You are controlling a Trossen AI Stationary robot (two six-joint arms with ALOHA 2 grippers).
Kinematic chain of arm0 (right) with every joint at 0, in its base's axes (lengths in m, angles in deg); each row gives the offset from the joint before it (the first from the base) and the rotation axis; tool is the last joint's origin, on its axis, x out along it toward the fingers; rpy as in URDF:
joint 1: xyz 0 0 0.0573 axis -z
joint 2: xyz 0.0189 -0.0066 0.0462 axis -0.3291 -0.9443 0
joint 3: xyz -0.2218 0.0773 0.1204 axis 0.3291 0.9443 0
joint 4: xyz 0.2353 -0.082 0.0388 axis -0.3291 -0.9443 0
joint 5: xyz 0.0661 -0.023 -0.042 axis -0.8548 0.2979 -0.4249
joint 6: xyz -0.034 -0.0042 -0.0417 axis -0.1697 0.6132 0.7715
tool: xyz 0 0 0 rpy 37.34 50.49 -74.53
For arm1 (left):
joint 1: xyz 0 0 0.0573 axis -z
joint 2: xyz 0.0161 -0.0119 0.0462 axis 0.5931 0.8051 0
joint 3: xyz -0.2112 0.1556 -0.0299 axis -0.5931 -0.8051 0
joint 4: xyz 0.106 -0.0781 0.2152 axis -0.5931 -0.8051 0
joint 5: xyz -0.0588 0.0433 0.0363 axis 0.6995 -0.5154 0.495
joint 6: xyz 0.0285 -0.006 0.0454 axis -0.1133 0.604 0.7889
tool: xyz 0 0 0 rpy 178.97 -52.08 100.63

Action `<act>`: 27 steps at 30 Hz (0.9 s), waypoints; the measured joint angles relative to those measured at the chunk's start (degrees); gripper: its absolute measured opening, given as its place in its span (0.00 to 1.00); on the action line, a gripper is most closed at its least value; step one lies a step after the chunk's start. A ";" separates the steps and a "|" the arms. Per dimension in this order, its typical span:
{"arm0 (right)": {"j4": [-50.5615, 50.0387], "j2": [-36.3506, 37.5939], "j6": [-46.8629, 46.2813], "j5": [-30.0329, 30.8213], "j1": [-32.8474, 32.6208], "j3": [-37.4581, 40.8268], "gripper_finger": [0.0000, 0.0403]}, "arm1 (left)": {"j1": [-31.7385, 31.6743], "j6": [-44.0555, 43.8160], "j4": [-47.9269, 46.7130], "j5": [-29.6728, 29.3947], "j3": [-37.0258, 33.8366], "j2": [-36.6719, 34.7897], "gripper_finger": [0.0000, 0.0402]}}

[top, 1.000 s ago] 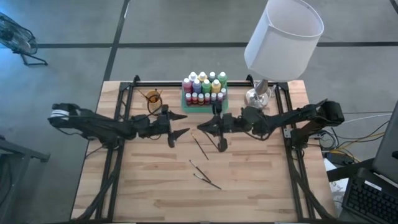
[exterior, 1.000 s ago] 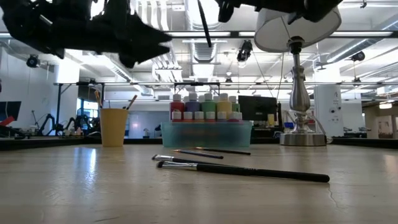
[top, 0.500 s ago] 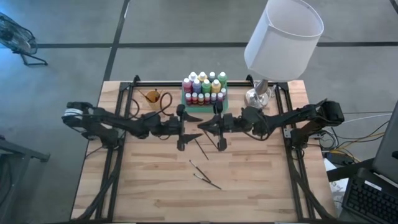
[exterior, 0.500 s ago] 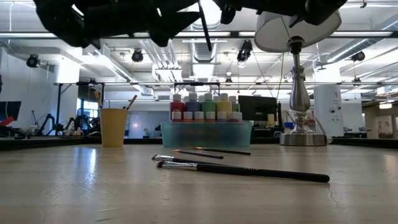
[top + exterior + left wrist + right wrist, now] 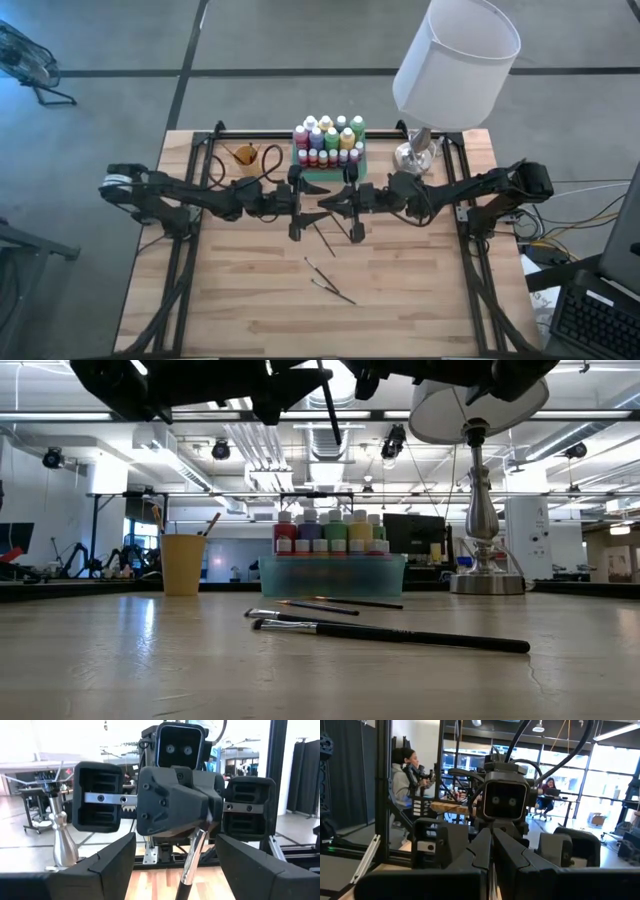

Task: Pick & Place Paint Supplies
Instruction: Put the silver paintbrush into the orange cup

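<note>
place: robotics lab — evidence: other robot rigs [image 5: 60, 555], seated people [image 5: 402, 770]

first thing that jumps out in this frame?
The two grippers meeting nose to nose above mid-table: the right gripper is shut on a paintbrush hanging down, and the open left gripper faces it. Behind them sits the green tray of paint bottles, with a big white lamp at the far right corner.

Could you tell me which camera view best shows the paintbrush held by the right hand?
The left wrist view: the paintbrush hangs close from the shut right hand. The low view shows it as a thin line up top, the high view only faintly, and the right wrist view hides it.
</note>
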 joint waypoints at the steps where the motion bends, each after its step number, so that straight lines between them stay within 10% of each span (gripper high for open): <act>1: 0.00 0.00 0.12 -0.01 0.00 0.00 0.02 | 0.00 -0.34 -0.13 0.00 0.00 -0.01 0.68; 17: -0.35 0.02 0.07 0.40 0.07 0.00 0.02 | 0.04 -1.47 -0.82 0.40 -0.02 -0.27 0.08; 27: -2.48 0.27 -2.06 0.65 0.09 -0.02 0.03 | 0.02 -2.17 -2.52 0.28 -0.04 -0.76 0.05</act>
